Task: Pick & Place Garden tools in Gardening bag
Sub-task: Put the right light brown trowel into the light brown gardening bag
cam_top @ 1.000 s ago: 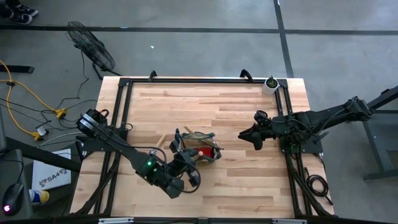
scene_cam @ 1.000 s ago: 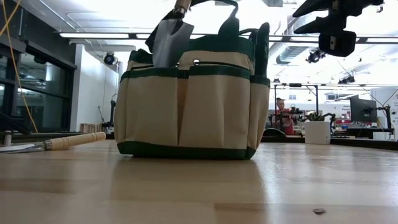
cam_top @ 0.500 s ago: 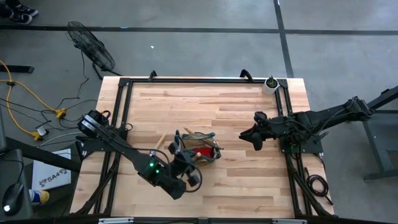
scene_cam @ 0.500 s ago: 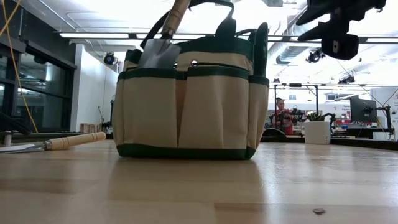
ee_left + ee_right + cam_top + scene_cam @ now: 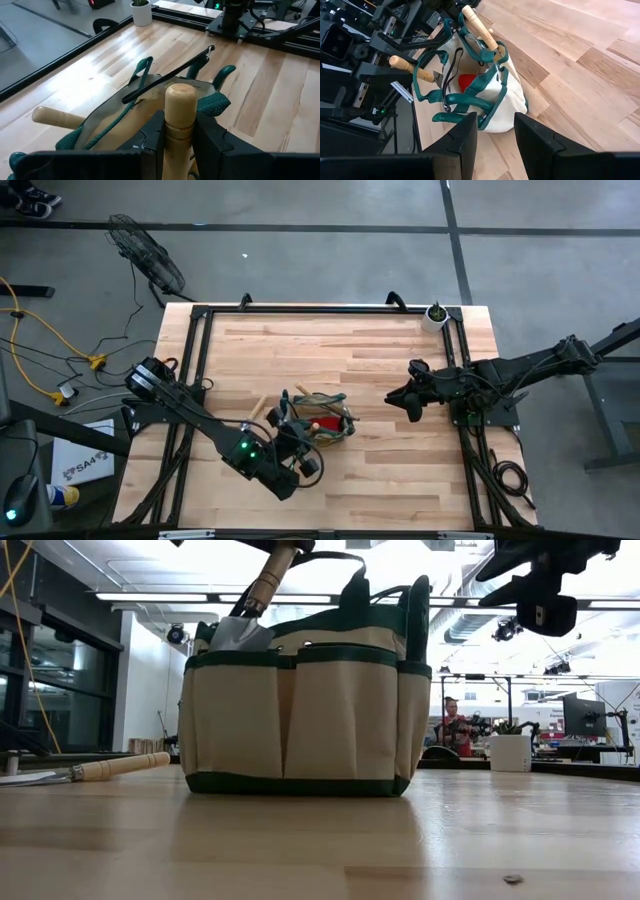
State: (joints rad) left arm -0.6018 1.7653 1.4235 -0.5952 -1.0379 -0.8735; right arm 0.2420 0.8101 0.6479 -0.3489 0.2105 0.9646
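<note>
Butcher-block tabletop (image 5: 400, 450) is framed by black rails; grey floor surrounds it. Near its middle the gardening bag (image 5: 300, 705) stands, a wooden-handled tool lying just left of it. A trowel (image 5: 179, 117) is clamped above it by the left gripper (image 5: 179, 142). Beyond the bag, the right gripper (image 5: 495, 132) hovers half-open, empty.
</note>
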